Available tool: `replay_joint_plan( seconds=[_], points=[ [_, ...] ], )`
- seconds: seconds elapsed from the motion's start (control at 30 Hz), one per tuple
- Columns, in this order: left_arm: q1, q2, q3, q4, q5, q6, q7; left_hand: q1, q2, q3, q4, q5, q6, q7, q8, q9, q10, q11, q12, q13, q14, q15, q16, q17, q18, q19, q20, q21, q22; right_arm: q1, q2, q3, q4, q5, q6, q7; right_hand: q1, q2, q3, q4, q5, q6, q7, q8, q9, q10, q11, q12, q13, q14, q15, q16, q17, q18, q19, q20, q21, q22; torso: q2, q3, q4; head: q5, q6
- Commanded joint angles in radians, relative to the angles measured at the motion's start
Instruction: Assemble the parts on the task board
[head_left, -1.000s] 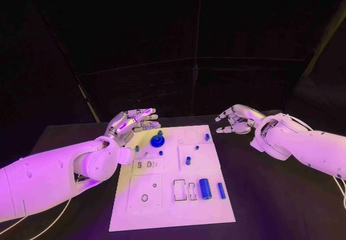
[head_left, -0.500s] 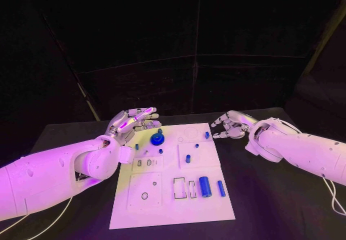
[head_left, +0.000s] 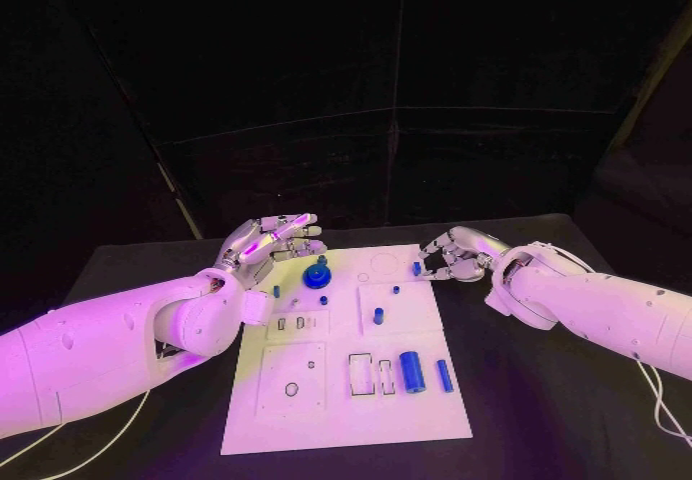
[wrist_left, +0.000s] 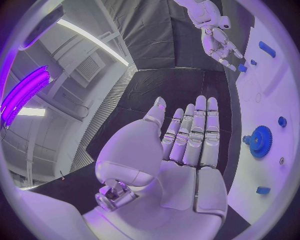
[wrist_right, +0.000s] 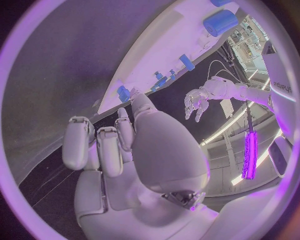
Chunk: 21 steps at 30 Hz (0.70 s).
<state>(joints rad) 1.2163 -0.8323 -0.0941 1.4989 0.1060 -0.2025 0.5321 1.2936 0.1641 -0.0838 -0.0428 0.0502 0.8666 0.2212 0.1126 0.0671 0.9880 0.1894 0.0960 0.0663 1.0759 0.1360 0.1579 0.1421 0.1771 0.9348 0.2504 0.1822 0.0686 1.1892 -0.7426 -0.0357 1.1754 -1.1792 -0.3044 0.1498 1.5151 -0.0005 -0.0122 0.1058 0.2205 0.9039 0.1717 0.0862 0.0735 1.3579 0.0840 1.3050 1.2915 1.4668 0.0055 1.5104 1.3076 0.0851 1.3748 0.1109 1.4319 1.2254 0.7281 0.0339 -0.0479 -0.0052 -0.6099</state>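
Note:
The white task board (head_left: 346, 400) lies in the middle of the black table. A blue gear (head_left: 316, 277) stands near its far left, seen again as the gear (wrist_left: 259, 141) beside my left palm. My left hand (head_left: 274, 245) hovers over the board's far left corner, fingers straight and apart, holding nothing; its palm (wrist_left: 187, 160) is bare. My right hand (head_left: 456, 256) is at the far right edge, fingertips close around a small blue peg (head_left: 415, 268); whether they touch this peg (wrist_right: 123, 93) I cannot tell. A blue cylinder (head_left: 411, 372) and a thin blue bar (head_left: 443, 376) lie nearer me.
Other small blue pegs (head_left: 378, 318) (head_left: 323, 299) (head_left: 276, 292) stand or lie mid-board. Rectangular slots (head_left: 361, 374) and a round hole (head_left: 291, 389) are in the near half. Dark table surrounds the board, with black curtains behind.
My right hand has moved left and down from beside the board to its far right edge, reaching the small blue peg. The left hand has hardly moved.

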Motion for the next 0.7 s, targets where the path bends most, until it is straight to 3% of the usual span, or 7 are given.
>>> replay_joint_plan(
  seconds=[0.03,0.2,0.7],
  points=[
    [0.0,0.002,0.001,-0.001,-0.005,0.015,0.0,-0.002,0.004,-0.003,-0.002,-0.003,-0.004,0.03,-0.006,-0.002,-0.002,0.004,-0.006,-0.001,0.001,0.005,-0.006,0.001,0.006,0.006,-0.001,-0.006,-0.001,-0.001,0.007,0.0,-0.005,0.004,-0.079,-0.013,-0.002,0.013,0.009,0.0,0.007,0.008,0.002,0.003,0.001,0.011,-0.001,0.007,0.002,0.077,0.001,0.007,0.14,-0.016,0.006,0.003,0.004,0.002,0.001,0.0,0.0018,0.002,-0.002],
    [0.0,0.003,0.001,-0.006,-0.005,0.02,-0.005,-0.003,0.004,-0.003,-0.002,-0.003,-0.004,0.03,-0.006,-0.002,-0.002,0.004,-0.006,-0.001,0.001,0.005,-0.006,0.001,0.006,0.006,-0.001,-0.006,-0.001,-0.005,0.018,0.001,-0.012,0.004,-0.097,-0.012,-0.002,0.018,0.013,0.0,0.007,0.009,0.002,0.003,0.0,0.011,-0.001,0.007,0.002,0.077,0.001,0.007,0.14,-0.016,0.006,0.004,0.004,0.002,0.001,0.001,0.0001,0.01,-0.004],
    [0.0,0.007,0.001,-0.008,-0.005,0.026,-0.011,-0.003,0.004,-0.003,-0.002,-0.003,-0.004,0.03,-0.006,-0.002,-0.003,0.004,-0.006,-0.001,0.001,0.005,-0.006,0.001,0.006,0.006,-0.001,-0.006,-0.001,-0.011,0.047,0.001,-0.039,0.004,-0.035,-0.029,-0.006,0.021,0.021,-0.003,-0.013,0.016,0.002,0.005,0.0,0.012,-0.001,0.009,0.004,0.077,0.002,0.007,0.14,-0.016,0.006,0.004,0.005,0.002,0.001,0.0014,0.001,0.009,-0.008]
  ],
)
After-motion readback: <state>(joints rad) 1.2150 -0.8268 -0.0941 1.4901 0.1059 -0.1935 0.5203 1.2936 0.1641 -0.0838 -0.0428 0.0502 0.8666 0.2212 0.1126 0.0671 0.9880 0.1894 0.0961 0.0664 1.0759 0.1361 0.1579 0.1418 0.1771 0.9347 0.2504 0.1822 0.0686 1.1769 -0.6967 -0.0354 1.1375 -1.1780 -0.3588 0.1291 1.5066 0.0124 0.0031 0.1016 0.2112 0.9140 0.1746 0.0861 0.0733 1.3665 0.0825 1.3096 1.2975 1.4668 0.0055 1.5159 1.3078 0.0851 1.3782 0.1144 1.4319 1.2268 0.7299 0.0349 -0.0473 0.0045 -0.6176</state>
